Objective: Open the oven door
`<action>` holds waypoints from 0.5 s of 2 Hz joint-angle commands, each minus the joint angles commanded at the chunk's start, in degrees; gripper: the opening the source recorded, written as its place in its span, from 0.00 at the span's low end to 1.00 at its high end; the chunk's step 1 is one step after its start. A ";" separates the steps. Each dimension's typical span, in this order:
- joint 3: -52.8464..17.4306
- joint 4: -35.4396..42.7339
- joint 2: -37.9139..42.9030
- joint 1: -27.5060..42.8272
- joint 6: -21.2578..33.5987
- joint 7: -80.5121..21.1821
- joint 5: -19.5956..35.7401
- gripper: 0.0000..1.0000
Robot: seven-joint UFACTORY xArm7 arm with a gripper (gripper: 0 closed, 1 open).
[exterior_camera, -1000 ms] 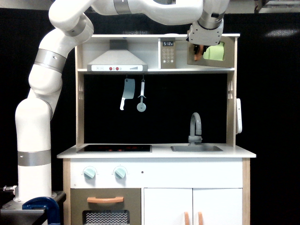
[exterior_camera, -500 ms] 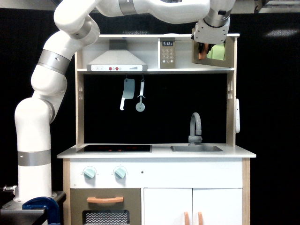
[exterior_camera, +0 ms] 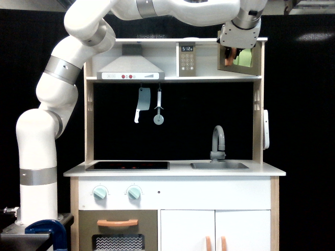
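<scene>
Tool (exterior_camera: 231, 54) fingertips (behind housing) indistinct

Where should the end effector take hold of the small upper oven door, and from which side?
Grip the short vertical orange handle at the free edge of the oven door, coming from the front. It stands out from the panel, so fingers likely close across its sides. The end effector is already there.

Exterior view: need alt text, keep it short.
A white robot arm reaches over a toy kitchen to its top right corner, where its pincer is at the orange handle of the small oven door with a lime-green window, which stands swung partly open. Below are a hood, hanging utensils, a faucet and sink.
</scene>
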 joint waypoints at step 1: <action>0.61 -1.16 -0.90 -0.04 -0.46 -0.23 -0.61 1.00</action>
